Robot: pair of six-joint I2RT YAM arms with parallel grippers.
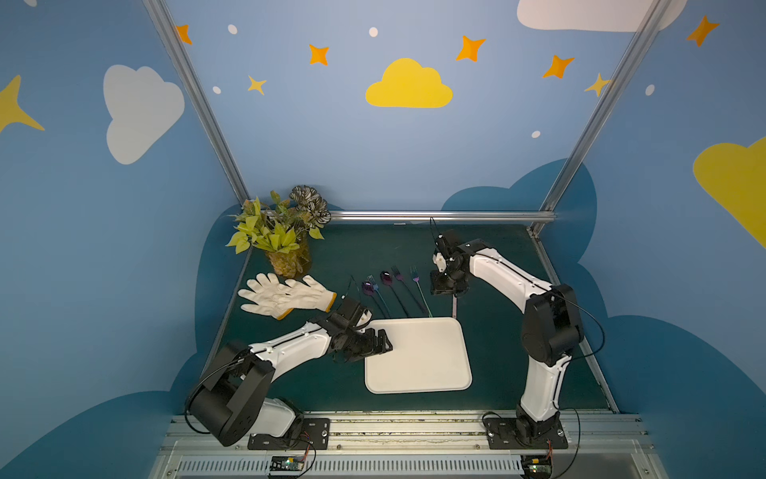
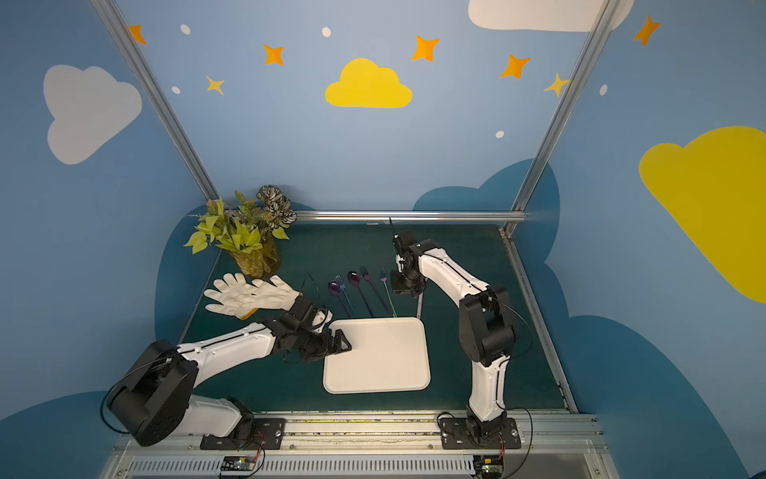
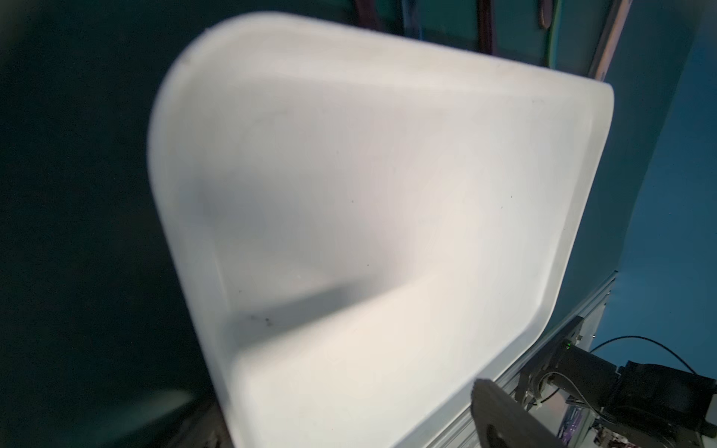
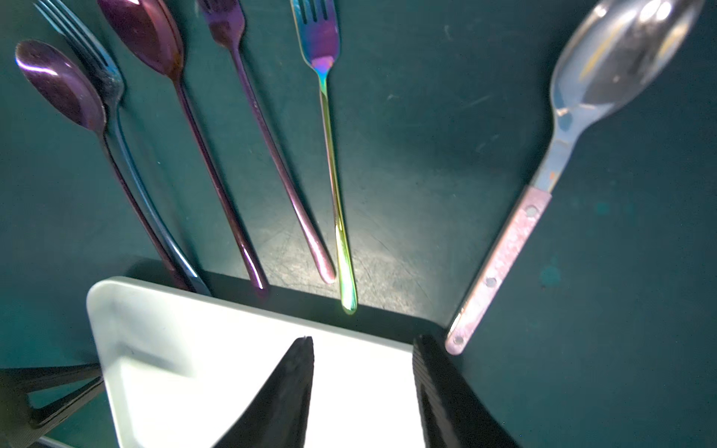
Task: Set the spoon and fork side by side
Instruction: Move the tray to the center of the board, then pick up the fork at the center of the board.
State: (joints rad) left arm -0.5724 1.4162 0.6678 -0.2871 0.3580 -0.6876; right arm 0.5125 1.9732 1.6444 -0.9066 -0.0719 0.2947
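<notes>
right fingers (image 4: 287, 388): partly parted with nothing between them; only tray (image 4: 128, 302) and mat (image 4: 426, 155) show in the gap.
right gripper (image 4: 362, 341): above the mat by the tray's far corner; the spoon's handle end shows just beside one fingertip.
silver spoon (image 4: 541, 194): flat on the mat, pink handle, angled away, well apart from the row of forks and spoons (image 4: 147, 38).
rainbow fork (image 4: 329, 155): last in that row, no spoon next to it; i judge it the partner.
step in hand: reaching for the rainbow fork, i think.
doing it well: i'd centre over the fork's handle, turn the jaws across it, pinch low, then lay it parallel, just beside the spoon, tines level with bowl.
left gripper (image 1: 379, 342): spread wide, empty, over the tray's left rim.
</notes>
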